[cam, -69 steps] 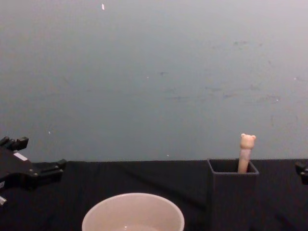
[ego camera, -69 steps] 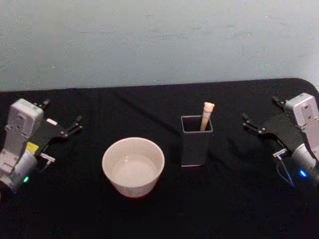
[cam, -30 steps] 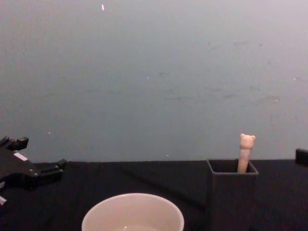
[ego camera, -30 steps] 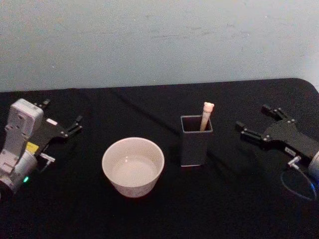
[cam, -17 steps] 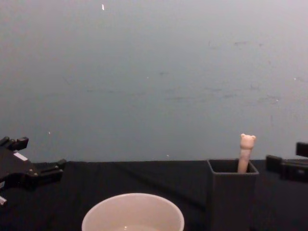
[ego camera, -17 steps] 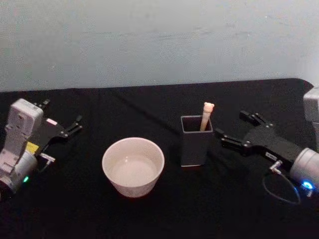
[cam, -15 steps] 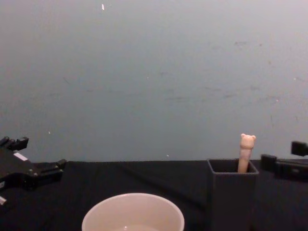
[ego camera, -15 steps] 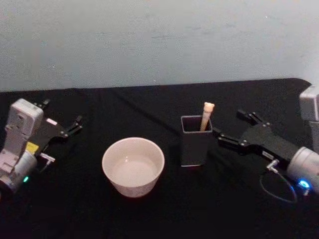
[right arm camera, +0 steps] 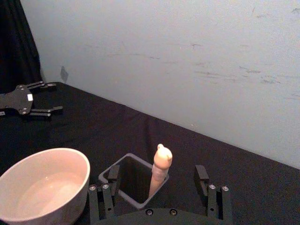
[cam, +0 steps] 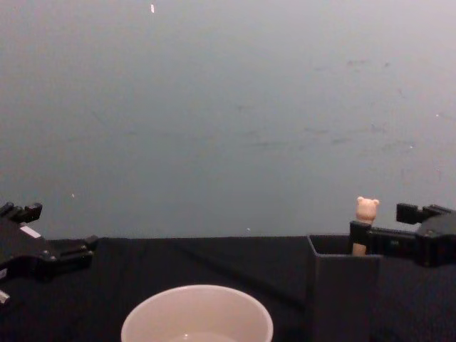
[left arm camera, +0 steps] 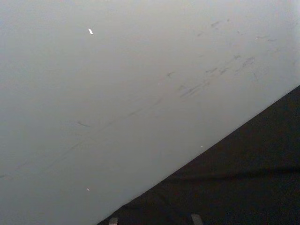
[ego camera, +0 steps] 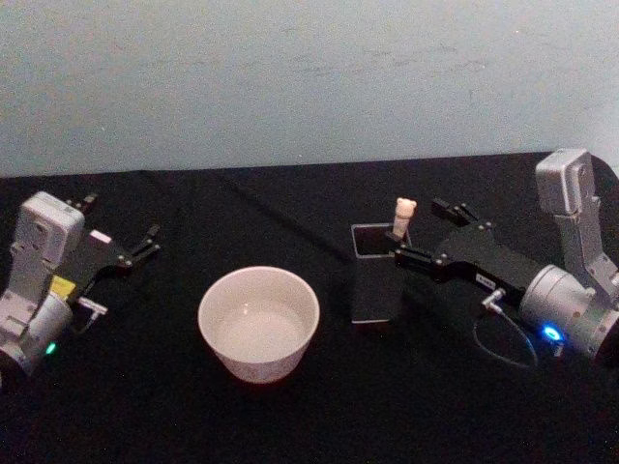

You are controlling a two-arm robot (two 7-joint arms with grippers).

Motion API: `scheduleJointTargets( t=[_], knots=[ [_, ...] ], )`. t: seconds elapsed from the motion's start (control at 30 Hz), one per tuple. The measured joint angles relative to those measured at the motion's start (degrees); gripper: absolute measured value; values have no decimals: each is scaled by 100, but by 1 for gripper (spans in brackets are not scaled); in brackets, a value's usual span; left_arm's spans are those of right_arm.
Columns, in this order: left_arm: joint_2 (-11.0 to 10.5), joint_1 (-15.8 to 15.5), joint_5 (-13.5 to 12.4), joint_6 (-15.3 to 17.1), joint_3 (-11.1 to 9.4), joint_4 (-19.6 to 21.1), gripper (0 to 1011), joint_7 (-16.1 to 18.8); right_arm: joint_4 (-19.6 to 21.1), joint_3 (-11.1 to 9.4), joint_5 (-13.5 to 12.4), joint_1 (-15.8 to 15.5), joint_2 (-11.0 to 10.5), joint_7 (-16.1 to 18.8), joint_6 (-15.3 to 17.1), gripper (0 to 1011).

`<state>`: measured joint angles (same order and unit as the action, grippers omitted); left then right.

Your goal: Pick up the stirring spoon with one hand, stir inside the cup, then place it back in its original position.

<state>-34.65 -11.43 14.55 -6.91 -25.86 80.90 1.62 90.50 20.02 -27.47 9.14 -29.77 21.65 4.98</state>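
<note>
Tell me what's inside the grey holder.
The stirring spoon stands in the holder, bear-topped handle out, open right claw flanking it; bowl hidden by walls; left claw idle, far left.

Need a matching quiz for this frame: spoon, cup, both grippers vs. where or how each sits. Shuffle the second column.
Things
1. small spoon with beige handle and bear-head top
2. wide round cream-white cup
3. left gripper
4. right gripper

States
A. open, fingers on either side of the spoon's handle, not closed on it
B. standing in the tall dark grey square holder
C. open, parked at the left of the black table
D. on the table between the left gripper and the holder

Pairs: 1-B, 2-D, 3-C, 4-A
</note>
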Motion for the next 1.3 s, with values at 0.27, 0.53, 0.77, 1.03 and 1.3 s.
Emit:
scheduleJointTargets(
  t=[0.27,0.53,0.77,1.03,1.3],
  knots=[
    [0,0,0,0,0,0,1001,0,-187,-3,78,167,146,60,55,1002],
    [0,0,0,0,0,0,1001,0,-338,-19,90,312,248,142,134,1002],
    [0,0,0,0,0,0,1001,0,-423,-16,92,390,292,186,170,1002],
    [0,0,0,0,0,0,1001,0,-489,-6,80,470,325,223,227,1002],
    [0,0,0,0,0,0,1001,0,-524,24,57,514,334,234,293,1002]
  ],
)
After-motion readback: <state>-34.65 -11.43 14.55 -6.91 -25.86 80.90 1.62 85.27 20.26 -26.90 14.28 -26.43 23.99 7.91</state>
